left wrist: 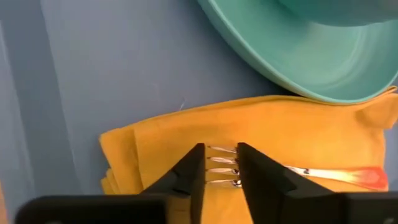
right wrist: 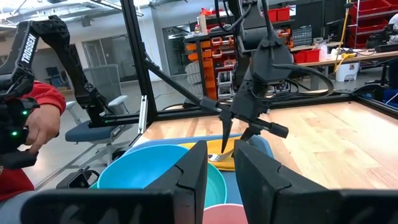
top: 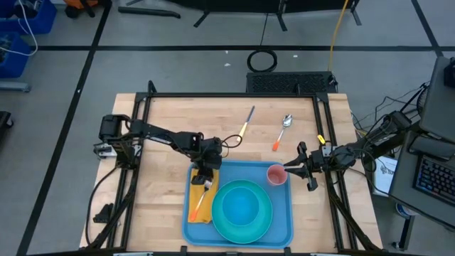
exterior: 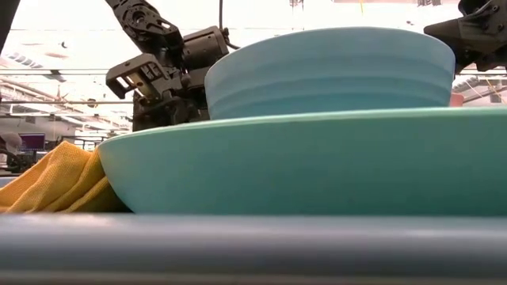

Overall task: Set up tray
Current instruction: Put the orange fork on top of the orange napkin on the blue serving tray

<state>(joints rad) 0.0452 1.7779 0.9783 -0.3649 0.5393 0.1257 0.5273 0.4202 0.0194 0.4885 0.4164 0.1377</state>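
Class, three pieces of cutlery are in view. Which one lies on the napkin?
The fork with the orange handle lies on the yellow napkin in the tray. The spoon and knife lie on bare table.

Behind your table, a grey floor (top: pixel 178 35) crossed by dark lines is showing; shelving (right wrist: pixel 211 56) loaded with red and orange bins is standing at the back, a blue-grey chair (right wrist: pixel 93 127) is sitting nearby, ceiling lights are glowing overhead.

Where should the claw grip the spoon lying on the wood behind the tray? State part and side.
Take the spoon by its thin handle, just above the orange end, coming straight down and closing across it. It lies flat on the table, apart from other things.
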